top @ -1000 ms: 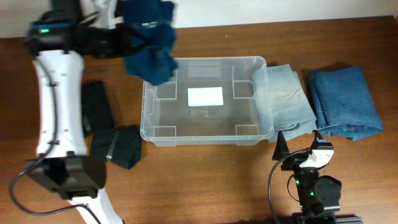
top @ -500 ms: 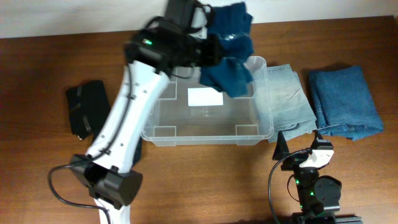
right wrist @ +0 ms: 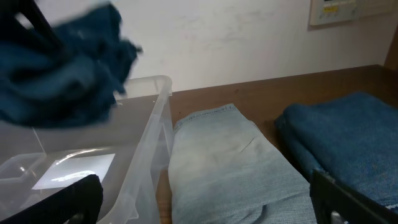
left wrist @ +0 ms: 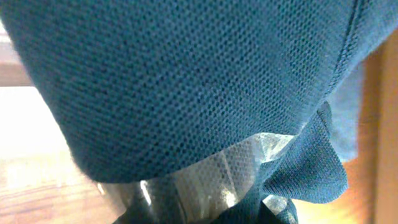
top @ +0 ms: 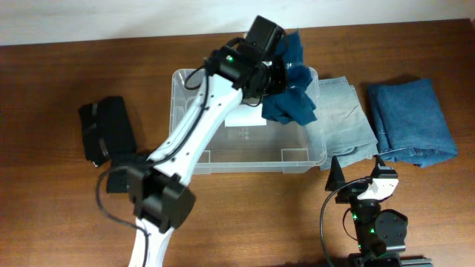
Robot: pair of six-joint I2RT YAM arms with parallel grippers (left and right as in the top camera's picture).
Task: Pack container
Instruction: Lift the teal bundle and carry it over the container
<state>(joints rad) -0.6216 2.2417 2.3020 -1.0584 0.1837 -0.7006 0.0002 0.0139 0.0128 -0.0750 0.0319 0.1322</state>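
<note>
The container (top: 180, 141) is a clear plastic bin with a white label on its base, standing mid-table. It also shows in the right wrist view (right wrist: 149, 143). My left gripper (top: 277, 73) is shut on a crumpled dark blue garment (top: 292, 102) and holds it above the bin's far right part, the cloth hanging just short of the right rim. The cloth fills the left wrist view (left wrist: 186, 81) and appears at the upper left in the right wrist view (right wrist: 59, 68). My right gripper (top: 356, 170) is open and empty near the front edge, right of the bin.
Folded light denim (top: 343, 122) lies against the bin's right wall, with a folded blue garment (top: 412, 120) further right. A folded black garment (top: 106, 130) lies left of the bin. Another black piece (top: 117, 182) is partly hidden under my left arm.
My left arm has swung right with the dark blue garment, from the bin's far left corner to over its far right part. The right arm has not moved.
</note>
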